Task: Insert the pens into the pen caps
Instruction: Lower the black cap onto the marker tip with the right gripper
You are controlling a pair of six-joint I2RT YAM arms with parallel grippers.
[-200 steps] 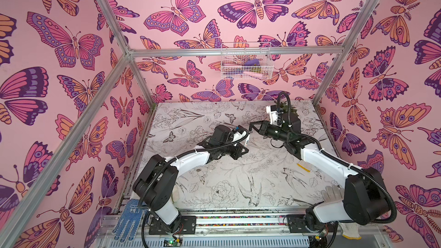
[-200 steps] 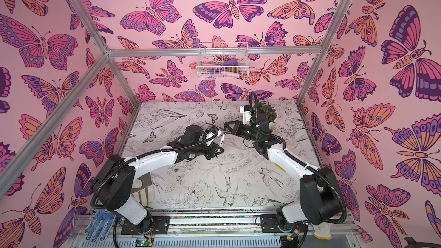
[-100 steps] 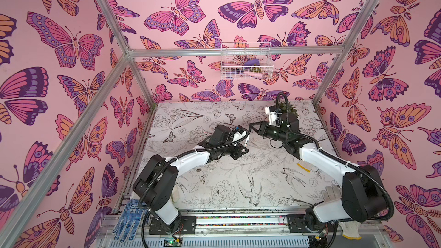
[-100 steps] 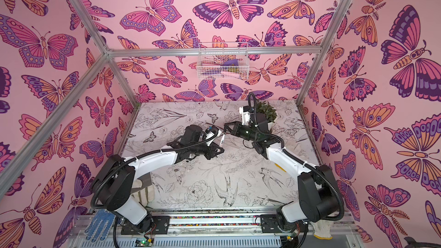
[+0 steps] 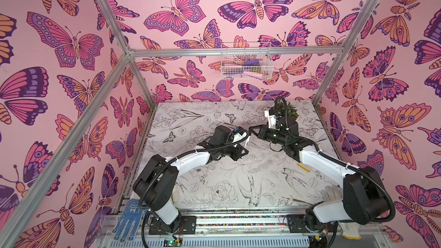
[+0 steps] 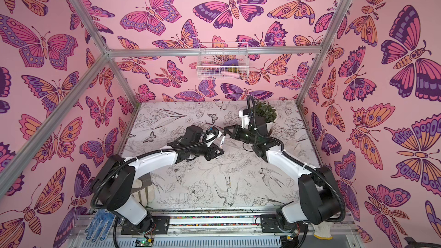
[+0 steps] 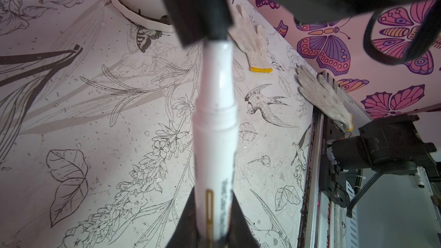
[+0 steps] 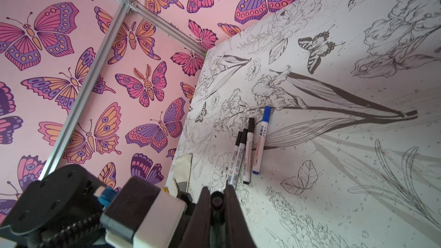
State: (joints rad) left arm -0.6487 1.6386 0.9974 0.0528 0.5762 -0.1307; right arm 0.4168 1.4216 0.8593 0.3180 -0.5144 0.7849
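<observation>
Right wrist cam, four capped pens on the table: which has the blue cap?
The end pen of the row, on the side away from the pink wall; the other three pens have black caps. Its end plug is blue too.

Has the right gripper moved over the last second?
Yes, slightly. In both top views the right gripper, shut on a pen cap, has drawn forward, away from the potted plant at the back.
</observation>
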